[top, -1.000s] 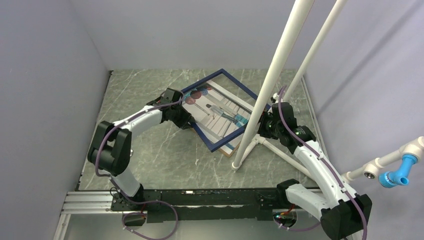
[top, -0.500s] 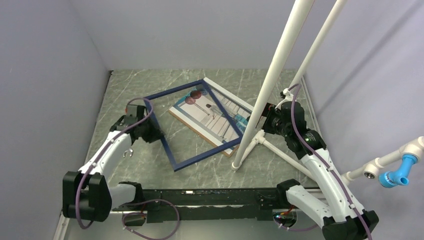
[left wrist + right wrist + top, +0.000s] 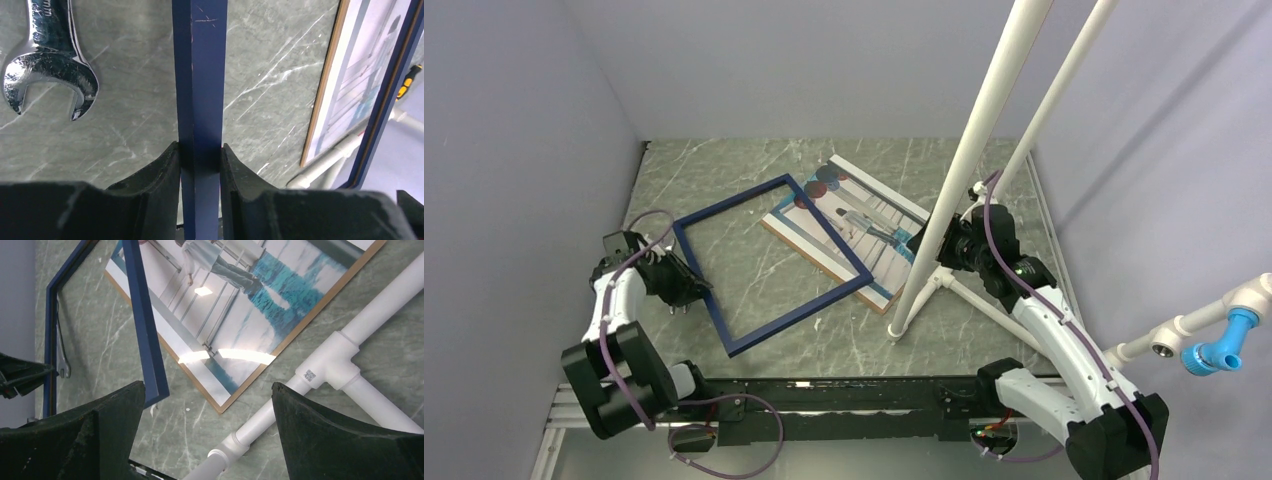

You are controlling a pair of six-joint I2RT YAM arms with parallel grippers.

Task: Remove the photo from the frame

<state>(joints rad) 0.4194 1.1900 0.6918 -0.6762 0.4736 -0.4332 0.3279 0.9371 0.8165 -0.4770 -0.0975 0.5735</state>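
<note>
Left gripper [image 3: 200,160] clamped the frame [image 3: 200,75], right gripper [image 3: 207,405] gaped empty; a level pull toward 8 o'clock looked best to clear the photo [image 3: 864,225].

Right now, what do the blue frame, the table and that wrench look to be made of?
Frame: probably painted wood or fibreboard with a matte navy coat; fine scratches show pale through it.
Table: grey-green with white veins like marble, though it could be a printed laminate.
Wrench: polished steel, likely chromed, judging by its bright mirror-like glints.
</note>
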